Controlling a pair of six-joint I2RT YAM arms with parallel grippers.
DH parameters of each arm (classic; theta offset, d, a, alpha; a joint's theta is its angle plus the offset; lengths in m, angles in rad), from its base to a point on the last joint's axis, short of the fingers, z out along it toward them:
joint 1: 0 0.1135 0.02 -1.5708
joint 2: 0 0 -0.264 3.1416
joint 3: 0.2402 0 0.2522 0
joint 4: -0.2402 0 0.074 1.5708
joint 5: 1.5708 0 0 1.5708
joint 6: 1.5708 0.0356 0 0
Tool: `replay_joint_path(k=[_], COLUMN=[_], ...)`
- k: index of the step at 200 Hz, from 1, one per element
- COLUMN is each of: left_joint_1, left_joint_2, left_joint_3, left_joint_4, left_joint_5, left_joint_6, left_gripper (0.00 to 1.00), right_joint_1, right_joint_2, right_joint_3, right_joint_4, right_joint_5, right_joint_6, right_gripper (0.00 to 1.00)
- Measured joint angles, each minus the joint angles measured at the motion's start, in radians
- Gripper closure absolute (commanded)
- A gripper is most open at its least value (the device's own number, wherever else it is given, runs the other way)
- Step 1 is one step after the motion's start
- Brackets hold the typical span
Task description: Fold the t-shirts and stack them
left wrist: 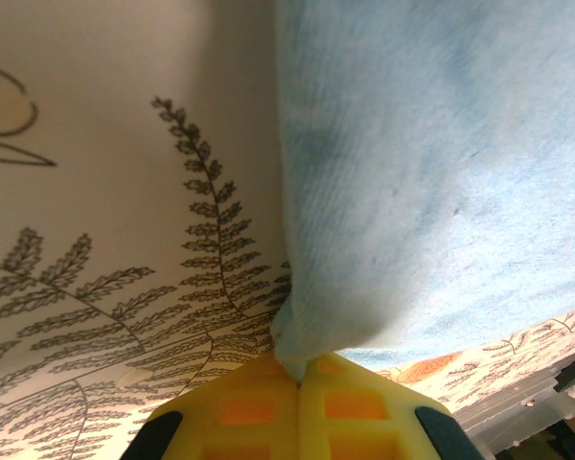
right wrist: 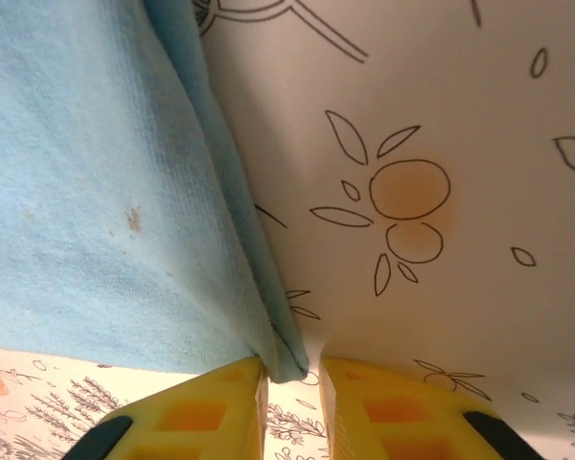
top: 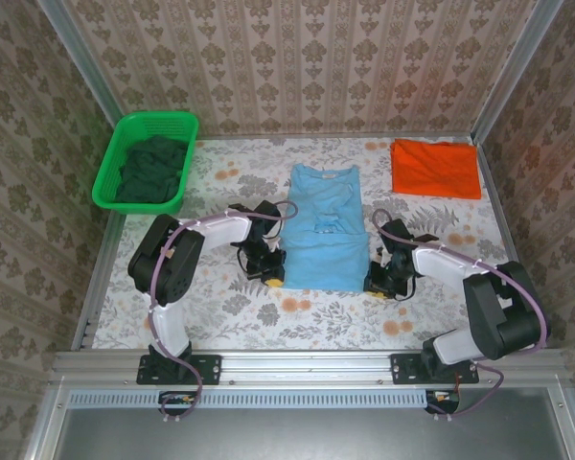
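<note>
The blue shirt (top: 321,230) lies flat mid-table (top: 297,316). Its long axis runs straight away from my bases, collar far and hem near. The near part looks doubled over, so I judge a fold is under way. The orange shirt (top: 436,169) lies folded at the far right corner, well apart.

Each near corner of the blue shirt has one pincer on it. The left pincer (top: 271,278) is at the near-left corner and the right pincer (top: 376,285) at the near-right corner.

- Left pincer (left wrist: 298,369): jaws closed together, with the corner of the blue shirt (left wrist: 422,163) pinched between them.
- Right pincer (right wrist: 292,369): jaws a narrow gap apart. The corner of the blue shirt (right wrist: 86,182) sits in that gap against the left finger, with bare table showing beside it. I judge this corner is not clamped.

The shirt lies ahead of both pincers, so the next fold should carry the hem away from me, along the long axis toward the collar. The right pincer probably has to close first.
</note>
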Motion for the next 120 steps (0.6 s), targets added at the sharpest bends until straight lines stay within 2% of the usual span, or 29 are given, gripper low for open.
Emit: replay_joint_path(k=[12,32,120], left_joint_1=[0.0,-0.001,-0.006], left_joint_2=[0.0,0.0,0.0], left_joint_3=[0.001,0.002,0.007], left_joint_4=[-0.001,-0.001,-0.009], left_joint_5=[-0.001,-0.003,-0.018], left_joint_6=[0.004,0.006,0.032], left_gripper=[1.0,1.0,1.0], right_joint_1=[0.004,0.009,0.008], right_joint_2=[0.001,0.001,0.059], right_joint_3=[0.004,0.006,0.055], right_joint_4=[-0.002,0.0,-0.043], right_joint_5=[0.0,-0.001,0.013], right_joint_6=[0.005,0.009,0.006], right_gripper=[0.69,0.69,0.88])
